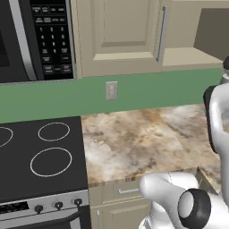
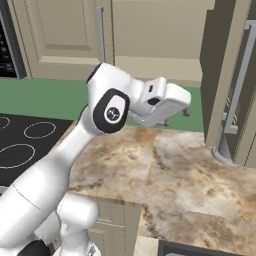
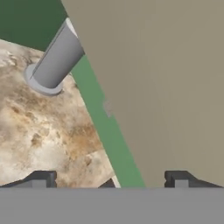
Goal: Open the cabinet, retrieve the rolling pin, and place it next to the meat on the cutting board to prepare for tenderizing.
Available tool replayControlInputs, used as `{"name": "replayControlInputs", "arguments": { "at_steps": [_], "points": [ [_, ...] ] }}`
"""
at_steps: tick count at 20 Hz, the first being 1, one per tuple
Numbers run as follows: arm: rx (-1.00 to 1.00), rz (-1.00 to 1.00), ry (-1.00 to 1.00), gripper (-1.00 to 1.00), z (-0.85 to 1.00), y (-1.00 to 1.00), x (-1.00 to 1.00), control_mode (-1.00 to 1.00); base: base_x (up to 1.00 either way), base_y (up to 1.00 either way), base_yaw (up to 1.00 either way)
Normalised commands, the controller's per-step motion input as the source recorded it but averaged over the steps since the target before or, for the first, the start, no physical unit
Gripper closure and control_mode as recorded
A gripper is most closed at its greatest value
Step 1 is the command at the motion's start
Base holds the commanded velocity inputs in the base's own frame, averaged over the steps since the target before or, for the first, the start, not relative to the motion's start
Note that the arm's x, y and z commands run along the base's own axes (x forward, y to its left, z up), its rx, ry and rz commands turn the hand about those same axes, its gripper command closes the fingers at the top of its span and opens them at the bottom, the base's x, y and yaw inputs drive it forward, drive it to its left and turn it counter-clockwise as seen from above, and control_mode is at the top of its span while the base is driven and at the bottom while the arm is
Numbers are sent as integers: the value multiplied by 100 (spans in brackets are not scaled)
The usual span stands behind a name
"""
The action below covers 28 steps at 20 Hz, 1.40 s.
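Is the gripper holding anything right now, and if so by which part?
Nothing is held. The gripper is open, with nothing between its fingertips, close in front of the cabinet.

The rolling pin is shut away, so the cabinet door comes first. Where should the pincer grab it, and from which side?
Probably the long vertical silver bar handle on the cabinet door. It stands off the door face, so come at it head-on from the room side, open pincer fingers straddling the bar left and right.
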Motion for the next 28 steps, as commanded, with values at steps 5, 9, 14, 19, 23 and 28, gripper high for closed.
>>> {"name": "replayControlInputs", "arguments": {
  "at_steps": [5,9,14,19,23,28],
  "points": [
    [0,0,-24,-100,19,83,-60,-100,0,0,0],
    [1,-1,-19,-100,23,95,-44,-100,0,0,0],
    [4,-1,-13,-100,24,85,-24,-100,0,0,0],
    [8,0,-15,-100,28,68,-19,-100,0,0,0],
    [13,0,-17,-100,26,56,-9,-100,0,0,0],
    [16,4,-16,-100,18,48,0,-100,0,0,0]
  ]
}}
